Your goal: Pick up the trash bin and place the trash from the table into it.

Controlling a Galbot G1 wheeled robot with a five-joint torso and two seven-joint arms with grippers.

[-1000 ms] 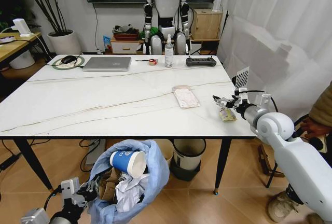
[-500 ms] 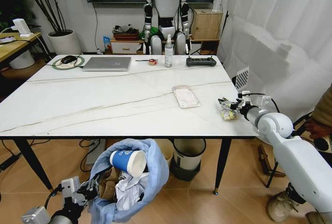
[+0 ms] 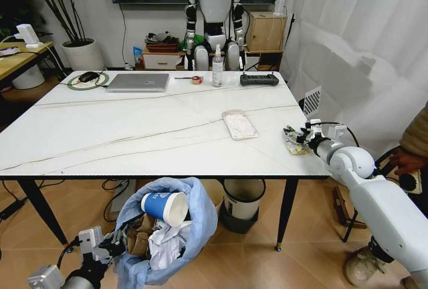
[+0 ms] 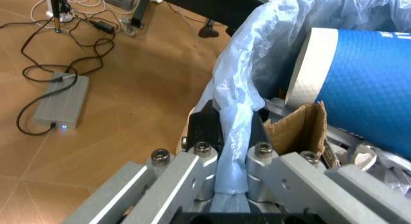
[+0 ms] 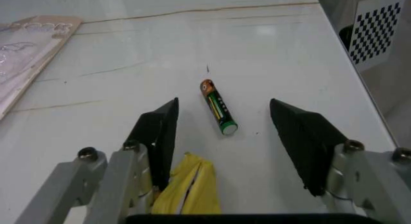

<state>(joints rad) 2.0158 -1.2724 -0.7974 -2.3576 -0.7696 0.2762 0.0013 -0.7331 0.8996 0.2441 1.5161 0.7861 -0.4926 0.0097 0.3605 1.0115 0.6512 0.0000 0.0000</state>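
Marble table [image 3: 134, 135], one battery [image 5: 218, 107] between closing right gripper [image 5: 231, 132], left gripper [image 4: 224, 137] grasping trash bin [image 3: 194, 235]

Lighting: even, bright indoor light. White marble-look tabletop [image 3: 134, 135] carries soft sheen; faint shadows beneath. Pale curtain [image 3: 361, 48] shows a blurred grey shadow. Wrist views: near metal parts slightly soft.

Robotics lab: humanoid robot [image 3: 215, 8], calib. checkerboard [image 3: 312, 100]
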